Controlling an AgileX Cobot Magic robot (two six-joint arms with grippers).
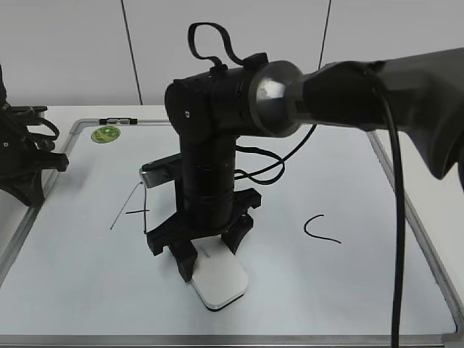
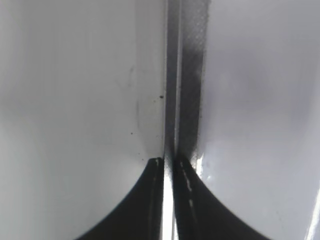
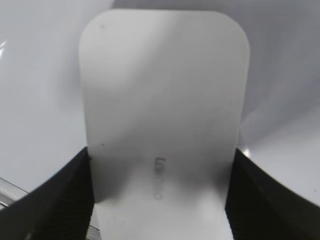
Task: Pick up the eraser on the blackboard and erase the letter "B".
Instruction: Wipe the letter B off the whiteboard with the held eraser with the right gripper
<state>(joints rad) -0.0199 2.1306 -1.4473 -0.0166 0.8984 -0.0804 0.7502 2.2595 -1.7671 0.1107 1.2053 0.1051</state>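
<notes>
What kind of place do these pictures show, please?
Probably a robot test bench in a lab or office. A large white dry-erase board with a grey metal frame lies flat on a white table, black robot arms work over it, and plain white panelled walls stand behind. The right gripper grips a white plastic eraser.

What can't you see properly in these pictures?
- Letter B: hidden in the exterior view behind the black right arm.
- Letter A: partly covered by that arm.
- White rounded plastic eraser: near end cut off by the right wrist view's edge; grey marking too blurred to read.
- Round green magnet: print too small.
</notes>
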